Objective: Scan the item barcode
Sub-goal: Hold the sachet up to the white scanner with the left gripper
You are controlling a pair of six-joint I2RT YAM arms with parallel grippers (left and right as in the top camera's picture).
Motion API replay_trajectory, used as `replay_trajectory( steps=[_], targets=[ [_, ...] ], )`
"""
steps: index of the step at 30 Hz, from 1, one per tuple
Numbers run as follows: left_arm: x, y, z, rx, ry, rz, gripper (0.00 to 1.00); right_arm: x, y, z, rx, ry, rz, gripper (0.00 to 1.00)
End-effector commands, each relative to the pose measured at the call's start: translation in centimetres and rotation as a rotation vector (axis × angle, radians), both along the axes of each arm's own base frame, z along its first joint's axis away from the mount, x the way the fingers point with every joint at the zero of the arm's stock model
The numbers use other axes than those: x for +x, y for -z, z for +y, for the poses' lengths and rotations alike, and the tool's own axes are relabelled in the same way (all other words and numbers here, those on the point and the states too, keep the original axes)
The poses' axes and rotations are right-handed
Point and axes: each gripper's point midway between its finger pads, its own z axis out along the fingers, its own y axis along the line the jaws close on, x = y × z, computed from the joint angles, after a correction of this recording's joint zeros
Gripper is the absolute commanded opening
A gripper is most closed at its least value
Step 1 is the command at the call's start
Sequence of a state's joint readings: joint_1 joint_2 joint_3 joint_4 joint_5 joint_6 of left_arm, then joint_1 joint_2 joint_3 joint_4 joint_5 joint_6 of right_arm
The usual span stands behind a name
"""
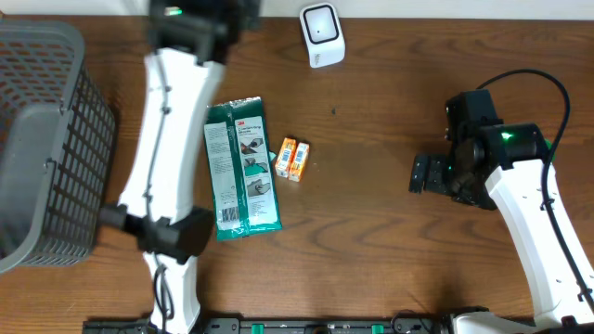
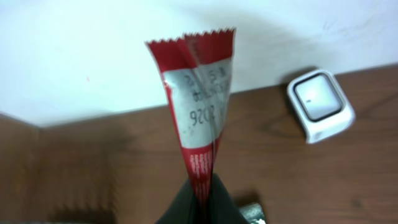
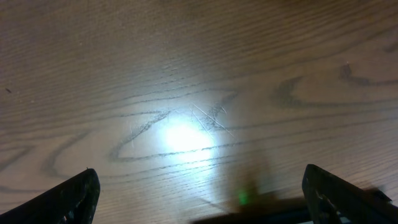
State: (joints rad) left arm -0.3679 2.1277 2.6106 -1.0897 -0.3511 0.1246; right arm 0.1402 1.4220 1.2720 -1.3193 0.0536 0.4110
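Left tool (image 2: pixel 202 198), on an arm (image 1: pixel 172 121) stretched along the bench (image 1: pixel 371 232) to its far edge, pinches the bottom of an upright red packet (image 2: pixel 198 106) near the white scanner (image 2: pixel 320 104); right tool (image 3: pixel 199 205) hangs wide open over the bench.

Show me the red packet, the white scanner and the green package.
red packet (image 2: pixel 198 106), left wrist view, on its silver printed panel
white scanner (image 1: pixel 322 33), overhead view, on its top face
green package (image 1: pixel 243 172), overhead view, its middle

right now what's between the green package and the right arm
Two small orange boxes, close beside the green package; beyond them bare table up to the right arm, seen overhead.
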Motion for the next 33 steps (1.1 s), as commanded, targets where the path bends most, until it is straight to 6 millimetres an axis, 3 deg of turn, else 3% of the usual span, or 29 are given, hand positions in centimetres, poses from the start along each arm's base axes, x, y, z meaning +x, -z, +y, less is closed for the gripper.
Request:
replay_trajectory(
  steps=[1,7,12,17,21,27,29,33],
  targets=[
    [2.0,1.5,-1.2,0.238,0.025,-0.016,0.07,0.0,-0.3,-0.3,-0.009,0.018,-0.013,0.99],
    [6.7,6.0,-6.0,0.352,0.128,-0.063,0.07,0.0,-0.3,-0.3,-0.009,0.018,-0.013,0.99],
    [10.1,8.6,-8.9,0.413,0.191,-0.140,0.07,0.0,-0.3,-0.3,-0.009,0.018,-0.013,0.99],
    [12.7,12.3,-12.8,0.474,0.380,-0.187,0.07,0.0,-0.3,-0.3,-0.010,0.018,-0.013,0.99],
    [13.8,15.7,-15.9,0.507,0.527,-0.217,0.07,0.0,-0.3,-0.3,-0.009,0.018,-0.013,0.99],
    [14.8,17.8,-16.9,0.510,0.549,-0.249,0.07,0.0,-0.3,-0.3,-0.009,0.018,-0.013,0.99],
    [14.6,19.6,-18.4,0.478,0.630,-0.239,0.07,0.0,-0.3,-0.3,-0.010,0.018,-0.013,0.99],
    [15.1,20.2,-18.7,0.495,0.636,-0.270,0.07,0.0,-0.3,-0.3,-0.010,0.018,-0.014,0.99]
  ],
)
